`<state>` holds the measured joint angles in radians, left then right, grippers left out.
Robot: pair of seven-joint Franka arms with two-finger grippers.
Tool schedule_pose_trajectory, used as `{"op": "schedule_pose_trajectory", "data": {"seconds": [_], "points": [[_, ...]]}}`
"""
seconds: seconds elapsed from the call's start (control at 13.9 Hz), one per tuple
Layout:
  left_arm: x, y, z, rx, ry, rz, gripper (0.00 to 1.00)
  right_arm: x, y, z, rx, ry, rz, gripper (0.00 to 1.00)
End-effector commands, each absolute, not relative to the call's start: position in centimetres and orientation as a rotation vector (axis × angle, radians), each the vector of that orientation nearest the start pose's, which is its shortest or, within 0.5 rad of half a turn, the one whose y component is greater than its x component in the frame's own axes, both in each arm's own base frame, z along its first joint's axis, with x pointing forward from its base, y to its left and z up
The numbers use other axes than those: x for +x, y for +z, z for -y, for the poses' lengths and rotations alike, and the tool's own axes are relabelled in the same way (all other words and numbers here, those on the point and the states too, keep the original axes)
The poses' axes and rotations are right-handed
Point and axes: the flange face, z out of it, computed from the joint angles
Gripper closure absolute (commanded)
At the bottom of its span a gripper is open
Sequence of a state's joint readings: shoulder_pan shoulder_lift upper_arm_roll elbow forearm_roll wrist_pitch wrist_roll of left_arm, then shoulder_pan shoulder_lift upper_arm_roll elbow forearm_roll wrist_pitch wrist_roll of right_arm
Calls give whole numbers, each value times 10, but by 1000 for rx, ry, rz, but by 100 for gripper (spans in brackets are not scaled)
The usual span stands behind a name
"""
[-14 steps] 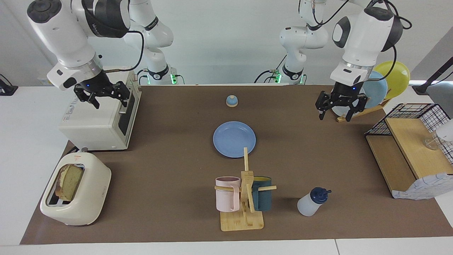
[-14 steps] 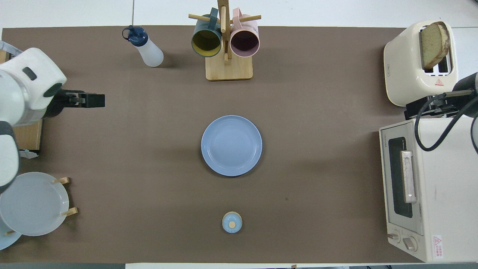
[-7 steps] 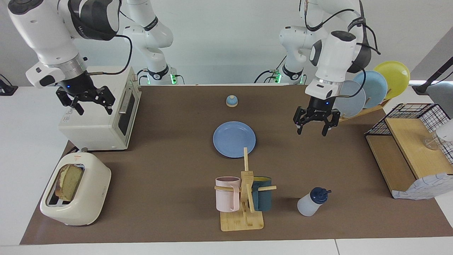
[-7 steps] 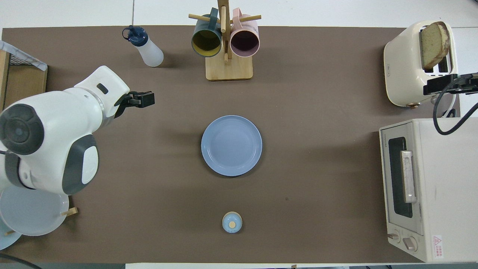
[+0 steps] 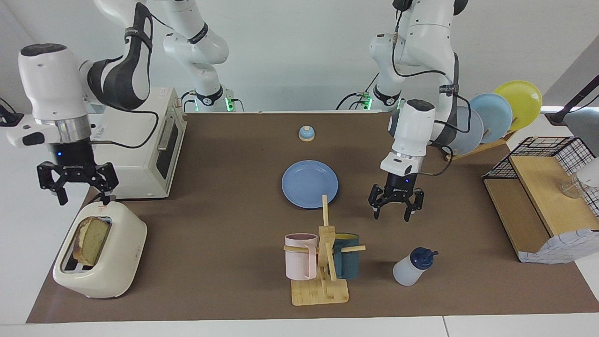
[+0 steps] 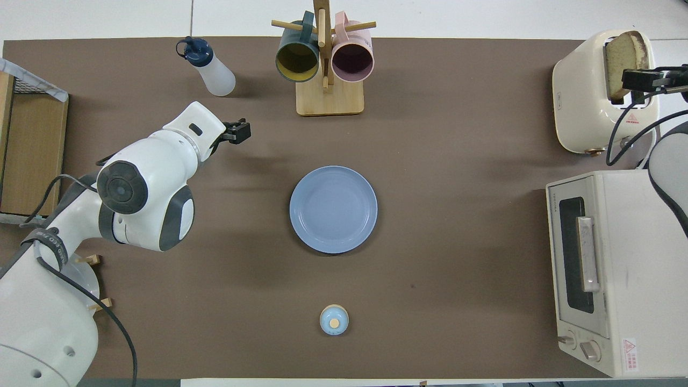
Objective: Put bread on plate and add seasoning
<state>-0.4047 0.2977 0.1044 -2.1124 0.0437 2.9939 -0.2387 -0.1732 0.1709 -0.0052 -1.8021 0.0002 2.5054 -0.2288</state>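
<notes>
bread (image 5: 90, 239): 1 slice, upright in slot of cream toaster (image 5: 110, 262), top sticks out; toaster at R arm's end of table, farther from robots than the toaster oven (image 5: 133, 154)
plate (image 5: 309, 183): blue, flat on brown mat (image 5: 224, 224), mid table, nothing on it
seasoning (image 5: 412, 267): whitish bottle w/ navy cap, standing on mat beside mug rack, toward L arm's end; farther from robots than plate
R gripper (image 5: 77, 185): up in air over toaster's edge nearest the oven, pointing down, fingers apart, holds nothing; not touching bread
L gripper (image 5: 395, 204): up over bare mat betw plate and seasoning, pointing down, fingers apart, holds nothing; apart from bottle
mug rack (image 5: 323, 271): wooden, pink mug (image 5: 300, 256) + dark teal mug (image 5: 347, 255) hung on pegs; just farther from robots than plate
bell (image 5: 306, 133): small, blue dome, tan base, nearer to robots than plate
dish rack plates (image 5: 507, 112): grey-blue, light blue, yellow, standing on edge at L arm's end
wire shelf (image 5: 538, 196): wood + black wire, L arm's end of table
</notes>
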Motion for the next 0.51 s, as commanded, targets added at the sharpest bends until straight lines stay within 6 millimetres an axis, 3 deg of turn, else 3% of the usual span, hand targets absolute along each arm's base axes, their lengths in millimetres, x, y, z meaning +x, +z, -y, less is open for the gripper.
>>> {"op": "schedule_pose_trajectory", "data": {"seconds": [0.0,0.07,0.14,0.29,0.36,0.43], "points": [[616,312,200,-2976,-1017,-139,0,651,496,120,-3122,-913,105,0],[627,307,203,-2934,-1108,0,0,655,492,120,-3117,-950,107,0],[633,313,205,-2915,-1185,37,0,657,489,122,-3114,-958,100,7],[637,310,194,-2893,-1189,3,0,660,489,124,-3108,-963,78,39],[639,311,194,-2889,-1191,-6,0,660,488,125,-3109,-960,75,52],[643,314,194,-2887,-1205,11,0,660,489,125,-3108,-963,75,58]]}}
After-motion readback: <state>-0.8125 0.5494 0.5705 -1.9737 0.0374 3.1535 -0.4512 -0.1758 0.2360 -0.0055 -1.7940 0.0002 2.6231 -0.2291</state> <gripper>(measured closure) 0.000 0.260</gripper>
